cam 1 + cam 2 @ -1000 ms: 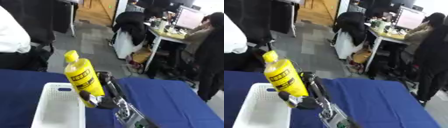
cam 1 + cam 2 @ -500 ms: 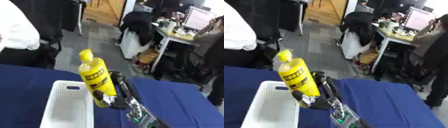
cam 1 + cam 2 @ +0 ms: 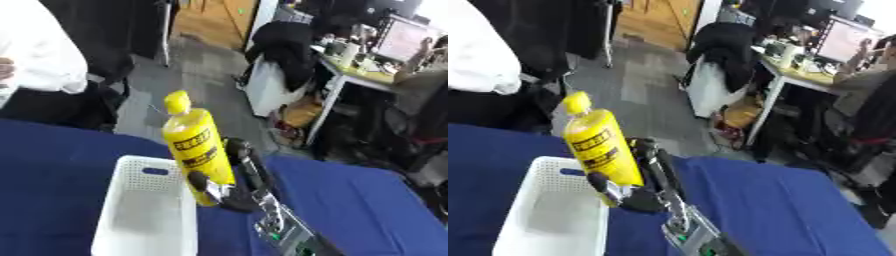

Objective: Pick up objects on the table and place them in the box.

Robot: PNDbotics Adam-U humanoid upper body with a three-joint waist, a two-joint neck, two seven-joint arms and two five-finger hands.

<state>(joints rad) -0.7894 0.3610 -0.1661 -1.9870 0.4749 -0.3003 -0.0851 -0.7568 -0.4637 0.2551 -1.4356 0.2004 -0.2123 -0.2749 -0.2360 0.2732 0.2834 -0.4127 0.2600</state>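
- Right hand [image 3: 229, 187] came in from the lower right, fingers [image 3: 249, 162] and thumb curled round the lower part of a yellow bottle [image 3: 198, 150].
- Bottle was upright w/ a slight tilt, yellow cap on top, black print on its label, held off the tabletop [image 3: 367, 195].
- Bottle sat just beside the right rim of the white box [image 3: 144, 215], its base about level w/ that rim, not inside.
- Box was a white perforated basket, handle slot in its far wall; it lay on the blue tabletop near the far edge.
- Nothing showed inside the box.
- Left hand didn't show in either view.
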